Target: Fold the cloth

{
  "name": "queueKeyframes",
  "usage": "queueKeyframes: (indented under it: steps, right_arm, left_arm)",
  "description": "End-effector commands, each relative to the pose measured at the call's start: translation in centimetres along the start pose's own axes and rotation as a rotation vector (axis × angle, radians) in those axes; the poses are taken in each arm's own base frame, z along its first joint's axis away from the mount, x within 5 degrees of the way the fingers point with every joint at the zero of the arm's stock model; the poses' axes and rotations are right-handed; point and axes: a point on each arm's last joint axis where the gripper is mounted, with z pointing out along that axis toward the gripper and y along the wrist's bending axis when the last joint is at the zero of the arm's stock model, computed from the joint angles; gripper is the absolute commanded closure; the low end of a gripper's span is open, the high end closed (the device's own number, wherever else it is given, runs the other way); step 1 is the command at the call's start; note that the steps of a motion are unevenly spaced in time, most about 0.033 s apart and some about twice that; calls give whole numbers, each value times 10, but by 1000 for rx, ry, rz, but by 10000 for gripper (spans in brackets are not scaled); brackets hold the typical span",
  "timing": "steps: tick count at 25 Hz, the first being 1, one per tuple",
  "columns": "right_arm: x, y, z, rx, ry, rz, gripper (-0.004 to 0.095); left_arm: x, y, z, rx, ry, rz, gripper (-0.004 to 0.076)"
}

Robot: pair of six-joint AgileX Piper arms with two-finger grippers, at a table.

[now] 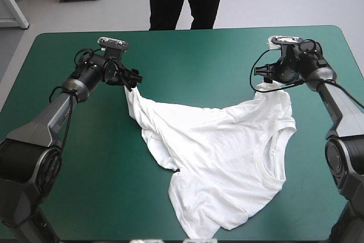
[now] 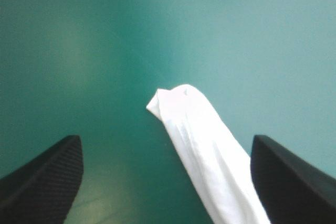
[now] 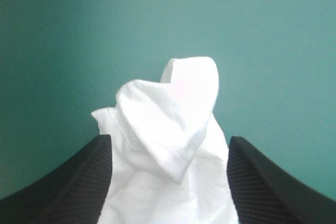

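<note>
The white T-shirt (image 1: 222, 152) lies loosely spread on the teal-green cover, its collar toward the right and its hem near the front edge. One corner is drawn out to the far left, another to the far right. My left gripper (image 1: 132, 81) stands at the left corner. In the left wrist view that gripper (image 2: 165, 140) is open, with a narrow twisted strip of T-shirt (image 2: 210, 156) lying between its fingers. My right gripper (image 1: 267, 79) is at the right corner. Its own view shows this gripper (image 3: 169, 138) open around a bunched fold of T-shirt (image 3: 184, 87).
Bare teal-green cover (image 1: 187, 55) runs between the two grippers along the table's far side and to the left of the shirt. The shirt's lowest corner lies close to the table's front edge.
</note>
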Motion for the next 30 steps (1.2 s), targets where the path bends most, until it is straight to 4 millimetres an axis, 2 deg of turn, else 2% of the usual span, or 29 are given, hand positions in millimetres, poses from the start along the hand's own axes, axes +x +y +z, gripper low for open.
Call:
queueKeyframes:
  steps: [1,5,13,14,18,22,27,30]
  right_arm:
    - [-12,-6,-51,-5,-118,2,331]
    - [-5,-9,-77,4,-93,0,349]
    - [10,-17,-146,2,-150,-7,350]
    - [17,-19,-160,3,-149,-9,350]
    - [40,-25,-210,-10,-173,7,350]
    - [63,-28,-243,-52,-206,21,355]
    - [87,-30,-230,-45,-133,18,355]
    - [97,-31,-217,-38,-80,16,355]
  left_arm:
    - [-14,7,-44,-11,-72,-14,52]
    - [-11,12,-68,-28,-52,16,52]
    - [-7,23,-141,-51,-123,65,52]
    - [-4,26,-160,-54,-151,51,52]
    - [5,30,-207,-48,-232,30,52]
    - [17,33,-233,-39,-238,7,52]
    - [19,25,-235,56,-223,-24,52]
    - [27,10,-233,151,-126,18,52]
